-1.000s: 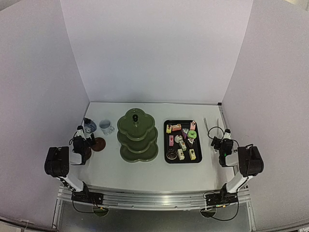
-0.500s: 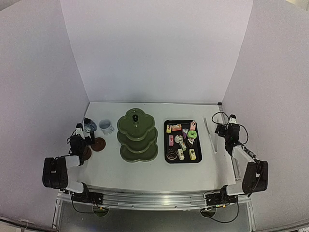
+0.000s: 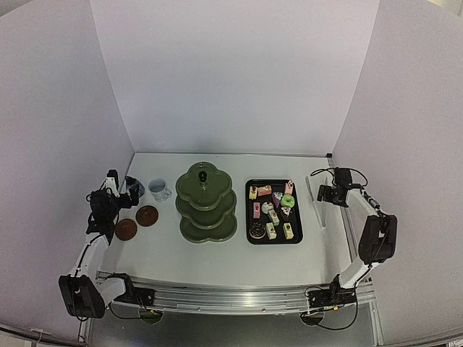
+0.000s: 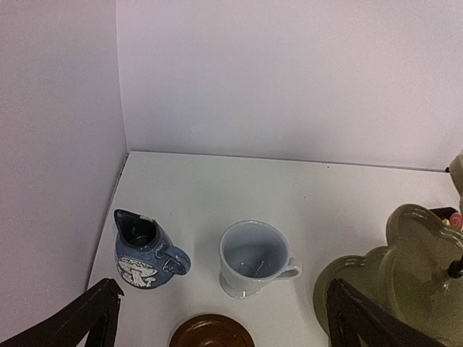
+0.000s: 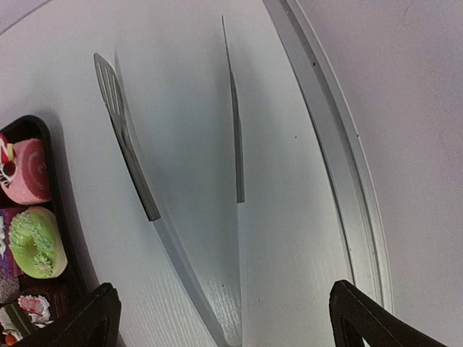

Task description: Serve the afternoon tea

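Note:
The olive-green three-tier stand [image 3: 206, 202] is at mid-table, its edge [image 4: 405, 271] at the right of the left wrist view. Several small cakes and doughnuts [image 3: 273, 210] lie on the black tray [image 3: 249, 217]; a pink roll [image 5: 29, 170] and a green doughnut [image 5: 36, 242] show by the right wrist. A dark blue jug [image 4: 145, 249] and a pale cup [image 4: 253, 259] stand upright, with two brown coasters [image 3: 147, 215] [image 3: 126, 229] in front. My left gripper [image 4: 223, 293] hangs open above and in front of the jug and cup. My right gripper [image 5: 224, 293] hangs open over the metal fork and knife.
White walls close in the table on the left, back and right. A raised rail [image 5: 325, 144] runs along the table's right edge beside the fork and knife. The blue jug [image 3: 134, 188] stands close to the left wall.
Both arms have stretched out from their folded pose. The left gripper rose and drew left of the coasters. The right gripper moved back to above the fork and knife.

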Controlling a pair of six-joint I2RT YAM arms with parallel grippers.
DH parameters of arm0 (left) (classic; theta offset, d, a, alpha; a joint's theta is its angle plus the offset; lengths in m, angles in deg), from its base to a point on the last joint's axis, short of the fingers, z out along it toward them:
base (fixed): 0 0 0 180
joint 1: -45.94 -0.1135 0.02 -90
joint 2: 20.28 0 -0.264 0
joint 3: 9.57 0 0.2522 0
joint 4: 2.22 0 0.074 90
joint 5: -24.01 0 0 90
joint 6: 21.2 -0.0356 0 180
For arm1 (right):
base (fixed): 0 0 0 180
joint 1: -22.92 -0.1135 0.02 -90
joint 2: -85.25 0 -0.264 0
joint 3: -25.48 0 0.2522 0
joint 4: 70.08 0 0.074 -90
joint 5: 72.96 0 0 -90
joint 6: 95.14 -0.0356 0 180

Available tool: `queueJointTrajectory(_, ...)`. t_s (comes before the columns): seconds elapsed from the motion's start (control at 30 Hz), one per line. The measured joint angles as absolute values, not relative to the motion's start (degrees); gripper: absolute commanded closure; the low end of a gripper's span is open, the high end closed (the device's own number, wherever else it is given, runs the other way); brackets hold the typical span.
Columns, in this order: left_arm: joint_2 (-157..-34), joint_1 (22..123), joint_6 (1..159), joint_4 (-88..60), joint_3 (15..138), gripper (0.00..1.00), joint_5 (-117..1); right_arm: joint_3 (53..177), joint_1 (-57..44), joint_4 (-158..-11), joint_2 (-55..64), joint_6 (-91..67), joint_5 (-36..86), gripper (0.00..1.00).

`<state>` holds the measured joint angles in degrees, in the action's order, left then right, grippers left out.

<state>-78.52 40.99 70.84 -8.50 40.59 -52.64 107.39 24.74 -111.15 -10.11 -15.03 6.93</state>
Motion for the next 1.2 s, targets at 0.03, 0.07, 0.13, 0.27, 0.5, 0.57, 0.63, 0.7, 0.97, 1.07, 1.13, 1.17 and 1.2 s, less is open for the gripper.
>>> queueJointTrajectory(0.03,-78.44,40.99,71.28,-9.57,41.90,0.00,-52.47,108.55,24.74,-112.63,-11.61,-15.16,7.34,0.02)
queueJointTrajectory(0.07,-78.41,40.99,71.70,-10.47,42.92,0.00,-52.03,109.33,24.74,-113.83,-12.72,-15.26,7.69,0.02)
queueJointTrajectory(0.13,-78.41,40.99,72.21,-11.58,43.97,0.00,-50.63,110.22,24.74,-115.56,-14.61,-15.41,8.71,0.02)
queueJointTrajectory(0.27,-78.64,40.99,73.39,-13.35,44.35,0.01,-45.75,112.33,24.74,-119.29,-18.43,-15.67,11.00,0.05)
queueJointTrajectory(0.5,-80.06,41.01,73.73,-14.16,44.35,0.01,-40.63,116.60,24.74,-122.63,-25.49,-15.81,11.82,0.20)
queueJointTrajectory(0.57,-80.58,41.07,73.57,-14.16,44.35,0.01,-39.95,117.97,24.74,-123.09,-27.69,-15.73,11.95,0.24)
queueJointTrajectory(0.63,-81.16,41.16,73.32,-14.28,44.43,0.01,-39.32,119.39,24.74,-123.32,-29.97,-15.81,11.90,0.28)
queueJointTrajectory(0.7,-81.64,41.21,73.14,-14.54,44.64,0.01,-39.05,120.19,24.74,-123.47,-31.51,-15.77,11.86,0.29)
queueJointTrajectory(0.97,-83.10,41.29,72.82,-14.53,45.52,0.01,-38.92,123.15,24.65,-125.48,-34.35,-15.88,10.99,0.39)
queueJointTrajectory(1.07,-83.44,41.29,72.60,-14.53,45.61,0.01,-38.95,123.24,24.59,-125.43,-34.44,-15.81,10.67,0.43)
queueJointTrajectory(1.13,-83.46,41.29,72.09,-14.52,45.77,0.01,-38.96,123.24,24.59,-125.33,-34.45,-15.78,10.59,0.43)
queueJointTrajectory(1.17,-83.46,41.29,71.86,-14.51,45.82,0.00,-38.97,123.24,24.59,-125.27,-34.45,-15.81,10.58,0.42)
queueJointTrajectory(1.2,-83.46,41.29,71.74,-14.51,45.82,0.00,-38.97,123.24,24.59,-125.25,-34.45,-15.81,10.56,0.42)
